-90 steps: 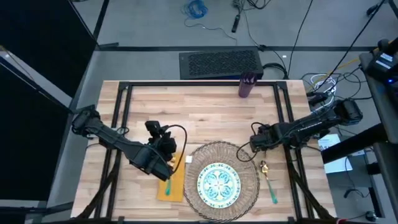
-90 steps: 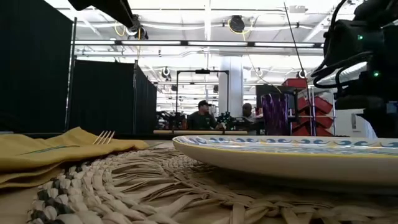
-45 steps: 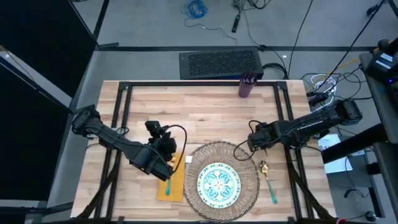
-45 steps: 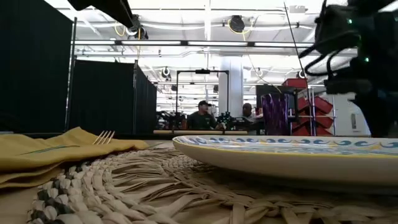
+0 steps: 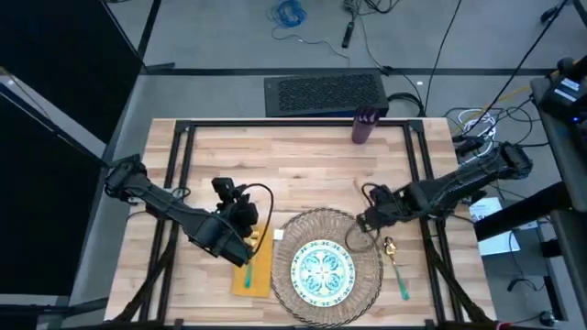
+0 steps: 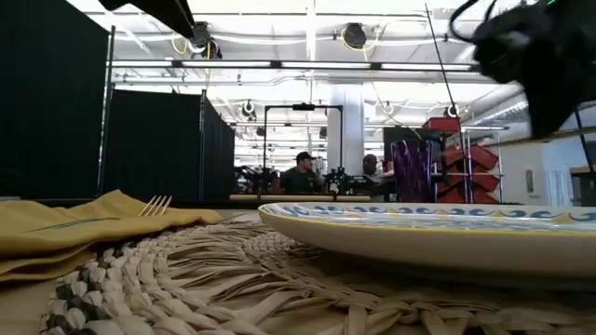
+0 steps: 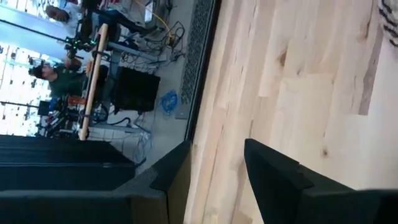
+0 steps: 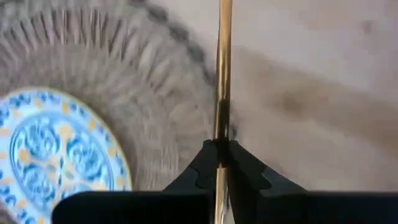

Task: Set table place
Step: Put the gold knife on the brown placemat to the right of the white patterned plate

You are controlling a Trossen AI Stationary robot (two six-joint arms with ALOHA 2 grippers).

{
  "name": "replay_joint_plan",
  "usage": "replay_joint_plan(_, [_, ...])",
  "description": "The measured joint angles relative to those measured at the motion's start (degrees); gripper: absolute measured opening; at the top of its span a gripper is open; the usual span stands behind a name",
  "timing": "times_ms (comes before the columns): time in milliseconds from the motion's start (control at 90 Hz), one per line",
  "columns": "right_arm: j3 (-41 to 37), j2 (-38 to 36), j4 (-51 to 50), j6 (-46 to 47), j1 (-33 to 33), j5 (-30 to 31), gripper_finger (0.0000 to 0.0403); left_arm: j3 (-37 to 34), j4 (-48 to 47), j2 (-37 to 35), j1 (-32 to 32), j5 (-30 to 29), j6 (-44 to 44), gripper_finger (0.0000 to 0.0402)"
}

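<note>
Clamping the knife (image 8: 222,93), right gripper (image 8: 220,163) hovers beside placemat (image 8: 155,81) (spoon (image 5: 396,264) nearby).

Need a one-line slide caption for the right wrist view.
Right tool shut on the slim gold knife, held beside the wicker placemat and patterned plate.

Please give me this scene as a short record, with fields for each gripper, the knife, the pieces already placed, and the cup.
left gripper: open, over the mustard-yellow cloth napkin, holding nothing
right gripper: shut on the slim gold-tan knife, above the right edge of the round woven wicker placemat
knife: not yet laid down
plate: blue-green patterned plate centred on the placemat
fork: green-handled gold fork on the napkin, left of the placemat
spoon: green-handled gold spoon on the light-wood table, right of the placemat
cup: small purple cup at the table's far edge
</note>
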Motion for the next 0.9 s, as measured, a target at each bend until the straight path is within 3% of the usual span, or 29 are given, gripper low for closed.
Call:
replay_joint_plan(278, [0.5, 9.7, 13.1, 22.4, 15.9, 2.4, 0.0, 0.0, 0.3, -1.9, -0.7, -0.6, 0.0, 0.0136])
replay_joint_plan(456, [1.3, 17.6, 21.1, 30.0, 20.8, 2.5, 0.0, 0.0, 0.2, -2.7, -1.0, -0.8, 0.0, 0.0136])
replay_joint_plan(611, [7.1, 22.4, 18.9, 30.5, 21.4, 2.1, 0.0, 0.0, 0.2, -2.8, -1.1, -0.9, 0.0, 0.0136])
replay_joint_plan(800, [16.0, 26.9, 4.4, 30.7, 21.4, -1.7, 0.0, 0.0, 0.3, -2.8, -1.7, -0.8, -0.1, 0.0136])
replay_joint_plan(900, [18.4, 27.8, 1.6, 31.0, 21.3, -3.1, 0.0, 0.0, 0.3, -2.8, -1.7, -0.7, -0.1, 0.0136])
